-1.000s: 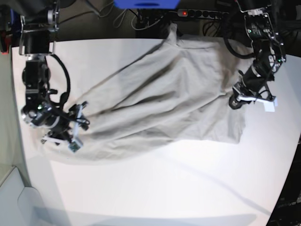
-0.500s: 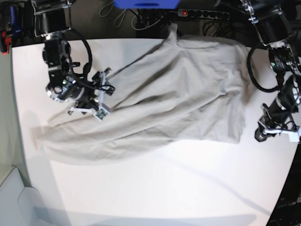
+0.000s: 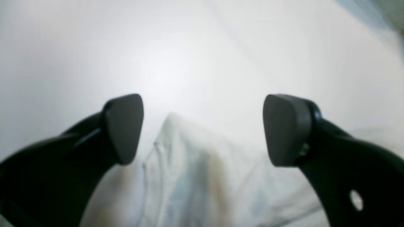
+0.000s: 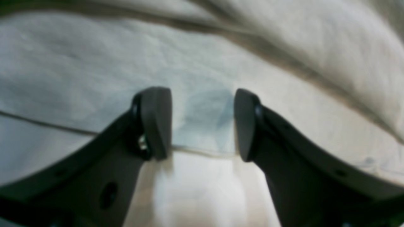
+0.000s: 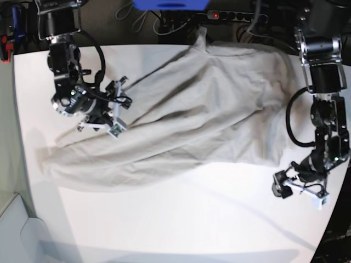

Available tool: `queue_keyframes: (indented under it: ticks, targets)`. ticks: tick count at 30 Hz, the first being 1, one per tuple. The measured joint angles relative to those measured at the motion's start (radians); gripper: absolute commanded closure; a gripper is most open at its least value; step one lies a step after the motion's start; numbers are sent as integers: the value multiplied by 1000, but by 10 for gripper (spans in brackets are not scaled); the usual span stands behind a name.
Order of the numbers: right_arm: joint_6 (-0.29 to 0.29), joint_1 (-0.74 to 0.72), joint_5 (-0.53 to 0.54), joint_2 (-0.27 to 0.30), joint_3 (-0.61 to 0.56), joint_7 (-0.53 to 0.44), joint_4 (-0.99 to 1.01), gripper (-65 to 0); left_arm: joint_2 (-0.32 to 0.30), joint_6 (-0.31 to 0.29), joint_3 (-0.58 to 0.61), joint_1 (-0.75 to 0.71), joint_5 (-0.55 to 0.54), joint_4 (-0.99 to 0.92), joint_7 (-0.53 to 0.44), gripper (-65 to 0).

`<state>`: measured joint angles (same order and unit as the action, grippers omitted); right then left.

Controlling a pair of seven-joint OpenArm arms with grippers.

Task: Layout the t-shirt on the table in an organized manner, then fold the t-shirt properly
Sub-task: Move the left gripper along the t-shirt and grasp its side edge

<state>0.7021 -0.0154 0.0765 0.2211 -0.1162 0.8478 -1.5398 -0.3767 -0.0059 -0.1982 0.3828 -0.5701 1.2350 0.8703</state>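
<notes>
On the desk [image 5: 164,219], mid-layout of t-shirt [image 5: 197,115]: left claw [image 5: 299,190] spread empty by hem corner, right claw [image 5: 116,107] part-open over cloth, nothing pinched; next regrasp corner, pull flat.

Left hand [image 3: 202,129] fingers spread wide, right hand [image 4: 202,124] fingers partly apart
</notes>
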Motion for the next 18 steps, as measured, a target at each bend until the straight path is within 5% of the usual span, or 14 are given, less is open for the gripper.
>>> queue_keyframes:
  ticks: [11, 18]
  targets:
    - [-1, 8, 4, 0, 3, -9, -1, -311, 31, 2, 33, -34, 70, -22, -7, -583]
    - [-1, 8, 3, 0, 3, -10, 0, -311, 40, 3, -102, -97, 68, -80, -19, -581]
